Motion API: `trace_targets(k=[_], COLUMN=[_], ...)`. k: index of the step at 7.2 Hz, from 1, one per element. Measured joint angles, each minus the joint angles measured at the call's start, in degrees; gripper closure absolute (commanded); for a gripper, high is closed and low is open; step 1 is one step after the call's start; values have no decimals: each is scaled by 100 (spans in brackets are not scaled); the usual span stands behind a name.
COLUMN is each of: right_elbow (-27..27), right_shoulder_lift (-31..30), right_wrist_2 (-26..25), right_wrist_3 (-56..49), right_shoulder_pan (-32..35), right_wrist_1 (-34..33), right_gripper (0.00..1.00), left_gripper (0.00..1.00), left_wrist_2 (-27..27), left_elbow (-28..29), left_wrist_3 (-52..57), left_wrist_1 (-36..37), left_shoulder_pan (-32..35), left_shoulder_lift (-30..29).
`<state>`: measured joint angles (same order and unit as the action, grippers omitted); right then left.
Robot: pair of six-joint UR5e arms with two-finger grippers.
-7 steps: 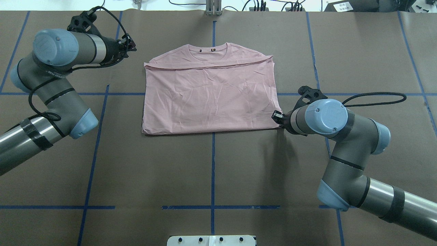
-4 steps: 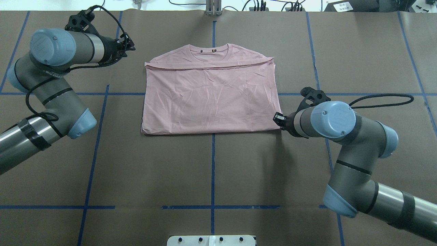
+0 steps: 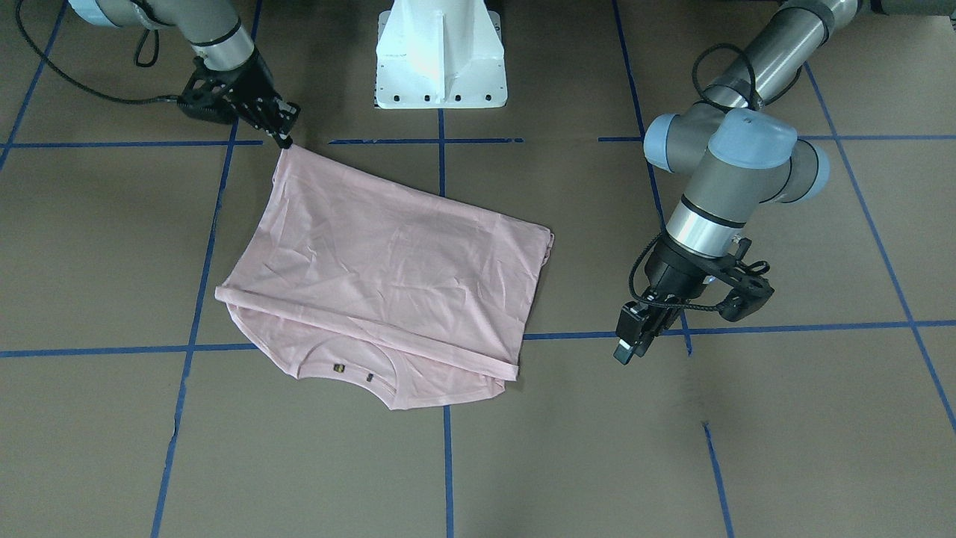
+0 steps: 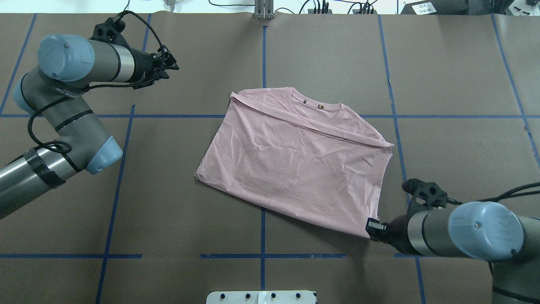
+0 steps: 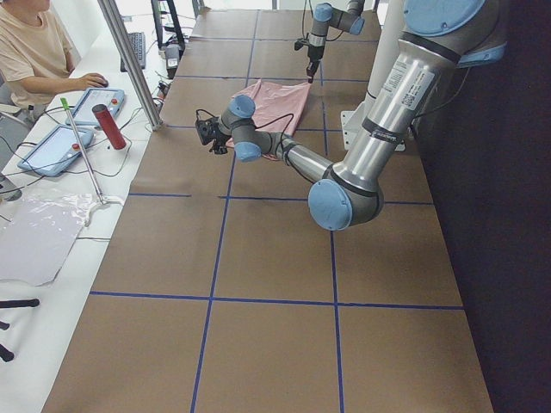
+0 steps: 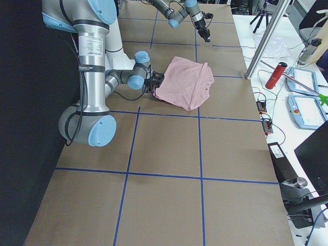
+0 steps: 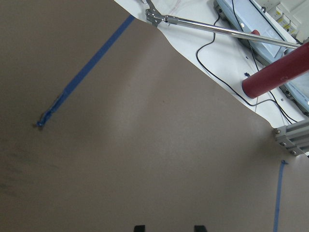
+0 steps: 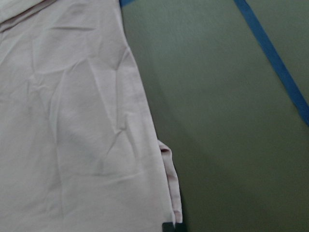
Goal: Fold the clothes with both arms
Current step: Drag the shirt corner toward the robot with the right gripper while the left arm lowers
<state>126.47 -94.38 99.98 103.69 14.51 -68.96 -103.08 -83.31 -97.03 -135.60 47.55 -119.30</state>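
The pale pink T-shirt [image 4: 295, 160] lies folded and skewed on the brown table, collar [image 4: 314, 105] toward the far side; no print shows. My right gripper [image 4: 372, 230] is shut on the shirt's near right corner, which in the front-facing view is the corner under the right gripper [image 3: 286, 140]. The right wrist view shows the shirt [image 8: 72, 121] filling its left half, its hem running down to the fingertips [image 8: 169, 227]. My left gripper [image 4: 174, 64] hangs open over bare table, far left of the shirt, with its two fingertips [image 7: 139, 227] apart and nothing between them.
Blue tape lines grid the brown table cover. The white pedestal base [image 3: 441, 52] stands at the robot's side. Beyond the far edge are an aluminium post [image 4: 263, 10], cables, a red bottle [image 5: 103, 125], tablets and a seated person [image 5: 30, 52].
The right gripper has pulled the shirt's corner toward the robot and to the right. The whole shirt slid after it and turned clockwise. The left arm barely moved.
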Motion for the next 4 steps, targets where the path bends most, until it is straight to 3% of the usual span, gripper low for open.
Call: trace_targets(k=[1, 2, 3, 4], right_elbow=[280, 473, 557, 580], right_shoulder_lift=[-296, -534, -630, -626], right_wrist_2=[240, 568, 815, 897], right_wrist_3=[208, 314, 398, 586], right_shoulder_pan=[-415, -754, -988, -1143], right_wrist_1=[-3, -4, -4, -2], right_gripper=[100, 85, 1, 0], left_gripper=[55, 51, 49, 45], left_wrist_2=[-166, -507, -940, -1227], left_elbow=[-40, -128, -288, -551], left_wrist_3=[-23, -41, -61, -142], left_wrist_1=[-9, -9, 10, 35], left_shoulder_pan=[-15, -35, -58, -151], left_shoulder_lift=[-15, -11, 26, 139])
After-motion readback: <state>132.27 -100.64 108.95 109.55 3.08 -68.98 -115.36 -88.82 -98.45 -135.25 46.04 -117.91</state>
